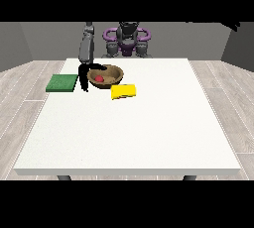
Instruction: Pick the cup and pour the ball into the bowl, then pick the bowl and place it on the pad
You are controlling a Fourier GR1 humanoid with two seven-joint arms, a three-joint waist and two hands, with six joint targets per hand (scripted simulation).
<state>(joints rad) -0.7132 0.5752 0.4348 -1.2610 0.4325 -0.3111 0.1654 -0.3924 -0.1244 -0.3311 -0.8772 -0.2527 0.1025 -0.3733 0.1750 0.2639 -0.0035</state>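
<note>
Red ball already sits in the bowl; cup lies beside it. The hand at the view's left grips the bowl's rim, thumb over it. Tilting while carrying to the pad could spill the ball.

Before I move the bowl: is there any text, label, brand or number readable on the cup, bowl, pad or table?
None: no words, numbers or signs can be read anywhere.
Yellow cup: plain, lying on its side.
Brown bowl: plain, red ball inside.
Green pad: plain.
White table: plain.
Robot hand at the view's left: black, unmarked.
</note>
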